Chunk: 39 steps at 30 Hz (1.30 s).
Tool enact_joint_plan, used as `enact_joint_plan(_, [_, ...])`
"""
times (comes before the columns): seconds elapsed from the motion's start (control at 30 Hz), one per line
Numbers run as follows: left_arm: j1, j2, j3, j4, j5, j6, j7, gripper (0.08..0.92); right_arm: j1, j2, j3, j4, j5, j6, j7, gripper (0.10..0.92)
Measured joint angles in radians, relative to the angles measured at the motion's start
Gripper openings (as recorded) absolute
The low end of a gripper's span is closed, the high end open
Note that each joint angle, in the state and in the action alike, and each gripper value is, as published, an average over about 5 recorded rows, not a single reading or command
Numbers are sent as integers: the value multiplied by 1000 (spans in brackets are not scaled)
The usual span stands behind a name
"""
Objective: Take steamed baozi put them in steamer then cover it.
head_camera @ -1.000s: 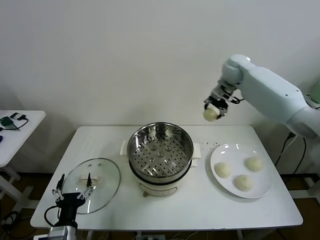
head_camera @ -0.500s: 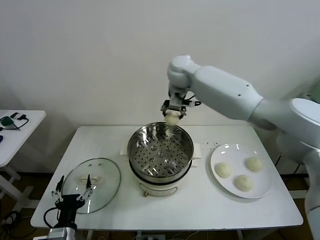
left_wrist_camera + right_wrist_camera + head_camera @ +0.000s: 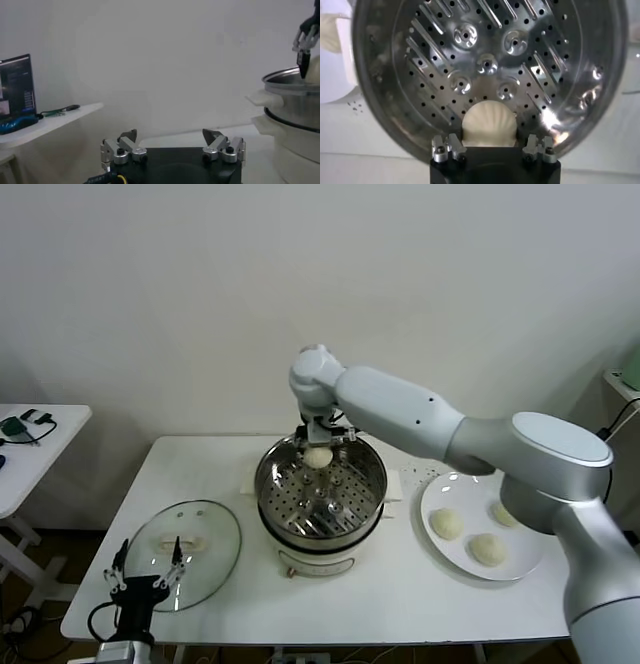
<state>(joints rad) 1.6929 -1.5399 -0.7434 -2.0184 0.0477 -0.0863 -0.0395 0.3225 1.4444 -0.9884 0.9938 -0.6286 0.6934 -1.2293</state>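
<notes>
The right gripper (image 3: 318,446) holds one bun (image 3: 318,457) in its closed fingers just inside the far rim of the steamer (image 3: 321,492). Three buns sit on the plate (image 3: 484,524). The left gripper (image 3: 147,567) waits, fingers open, beside the lid (image 3: 185,541) on the worktop (image 3: 400,594).

cream-white pleated baozi (image 3: 489,122), shiny silver steamer (image 3: 320,484) with dotted perforated floor, white plate (image 3: 530,559).
</notes>
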Motion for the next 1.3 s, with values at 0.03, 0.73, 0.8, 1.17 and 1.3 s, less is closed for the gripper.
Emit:
enact_joint_plan(0.03, [0,0,0,1,-1,0,0,823,-6,3,1,-4,-6,2,2,688])
enact_joint_plan(0.73, [14,-4,-1,-4,0,1,-7,823,34,-46,28,45,43,6,-7,823])
enact_joint_plan(0.8, [16,-4,1,-6,1,1,-7,823,59,-69,25,63,78,-1,-10,823])
enact_joint_plan(1.17, [20,-5,16,-21,10,4,-7,823,271,-337,-152,173,410,-237,116,823])
enact_joint_plan(1.3, [21,-5,22,-22,11,4,-5,823,300,-467,-209,231,527,-427,188,823])
